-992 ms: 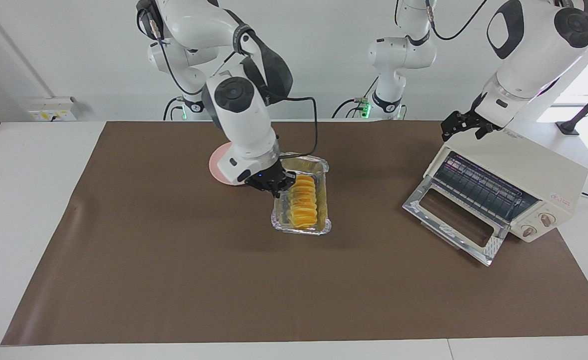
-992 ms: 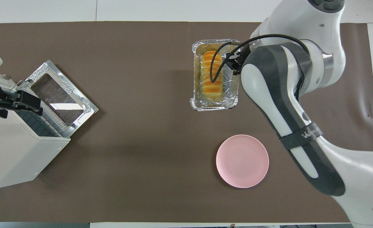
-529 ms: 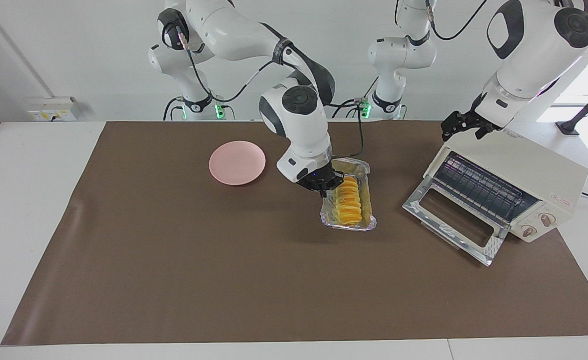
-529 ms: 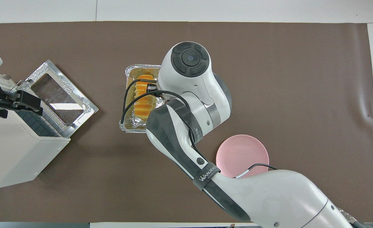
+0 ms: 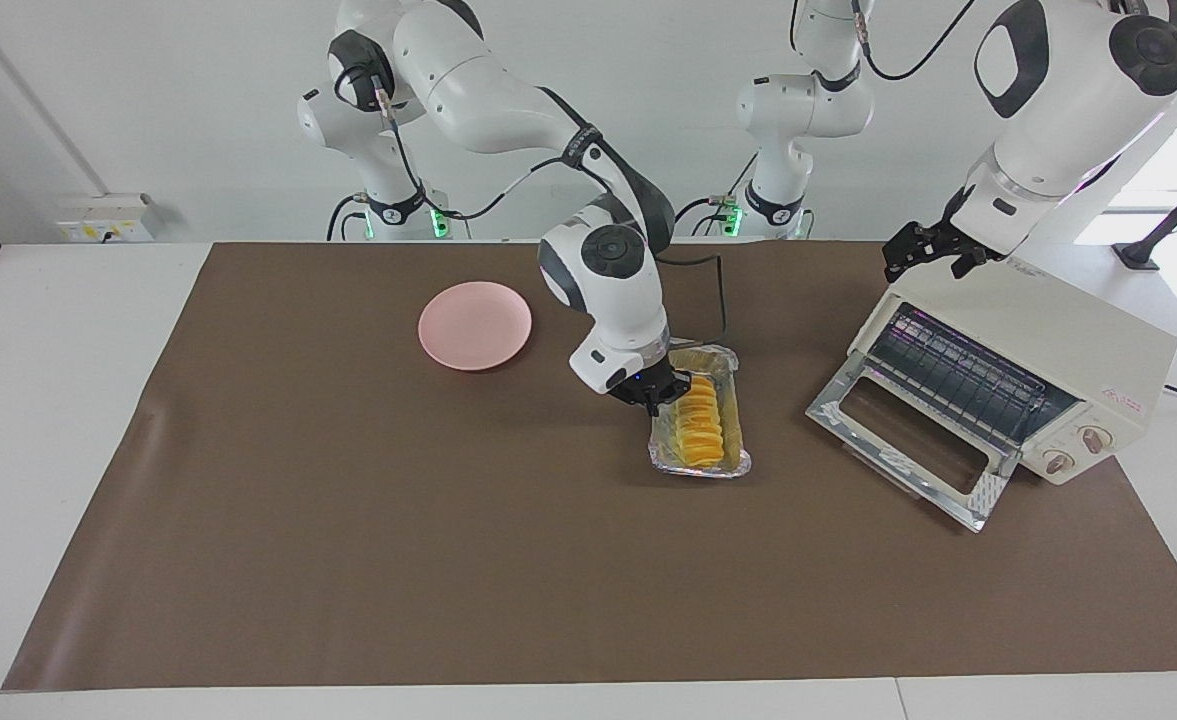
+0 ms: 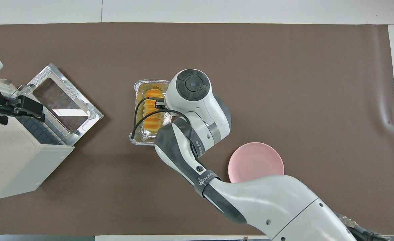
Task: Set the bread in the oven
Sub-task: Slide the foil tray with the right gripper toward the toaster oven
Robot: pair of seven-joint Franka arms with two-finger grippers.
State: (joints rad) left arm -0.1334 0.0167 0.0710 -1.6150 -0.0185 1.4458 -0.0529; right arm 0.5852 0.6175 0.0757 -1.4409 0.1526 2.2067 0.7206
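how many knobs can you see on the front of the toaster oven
2. Both sit on the oven front panel, at the end beside the open glass door: one knob and a second knob next to it. The overhead view hides them.

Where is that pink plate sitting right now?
The pink plate lies flat on the brown mat, toward the right arm's end of the table, nearer to the robots than the foil tray with the bread.
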